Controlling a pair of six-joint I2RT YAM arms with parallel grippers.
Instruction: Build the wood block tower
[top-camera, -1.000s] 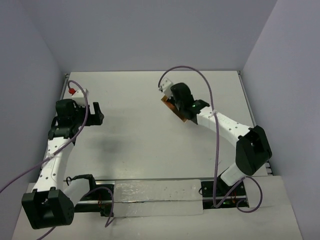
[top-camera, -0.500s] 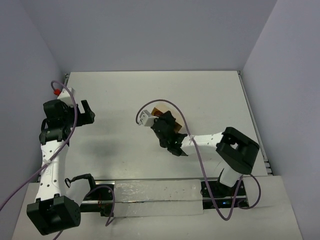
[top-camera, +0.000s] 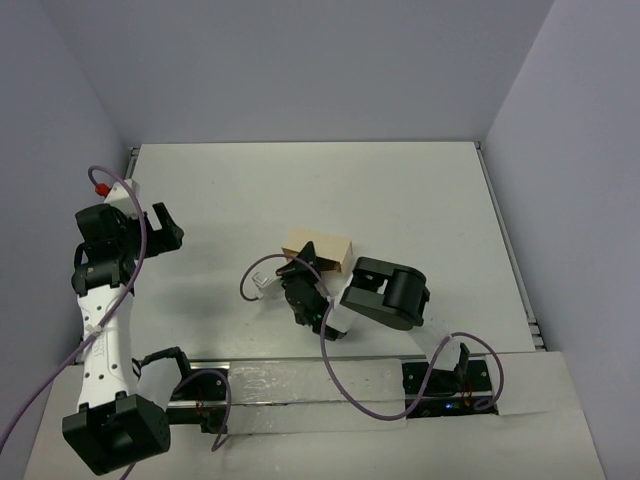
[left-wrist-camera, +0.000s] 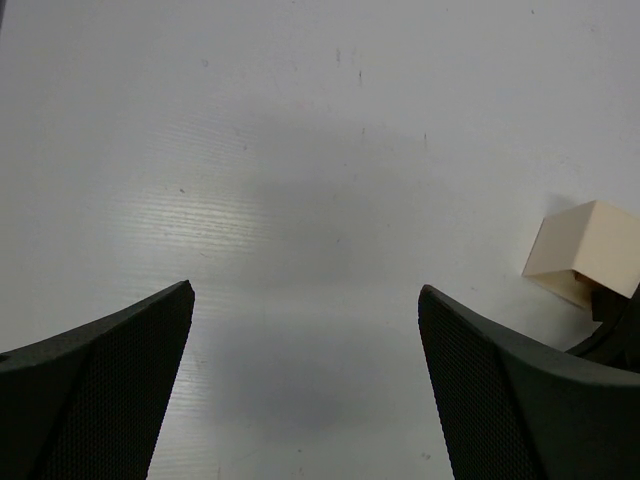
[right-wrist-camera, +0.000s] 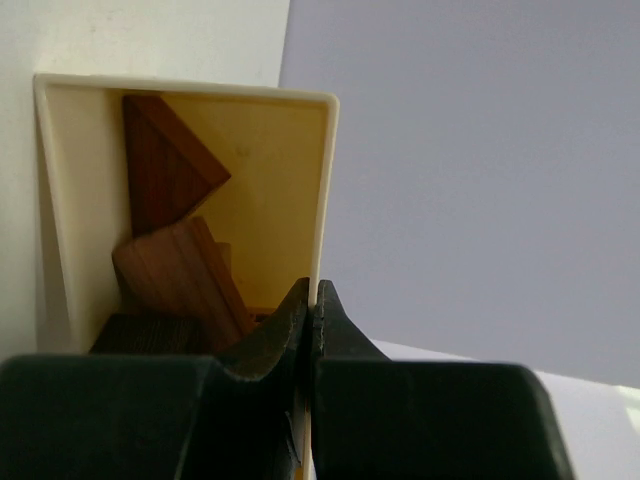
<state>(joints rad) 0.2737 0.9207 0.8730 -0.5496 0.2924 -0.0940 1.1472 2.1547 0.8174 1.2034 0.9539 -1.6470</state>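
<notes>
The right gripper (right-wrist-camera: 312, 295) pinches one wall of the pale rectangular wooden box (top-camera: 320, 248), near centre, with the reddish-brown wooden blocks (right-wrist-camera: 170, 270) loose inside it. Tip it slowly so they spill out close together. The left gripper (left-wrist-camera: 305, 292) hangs wide apart at the left.

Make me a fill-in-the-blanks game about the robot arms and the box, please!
The right gripper pinches a wall of the pale box, while the left gripper holds ____.
The left gripper's jaws stand wide ____.
The brown blocks sit ____ the box.
Missing words: nothing, open, inside.
</notes>
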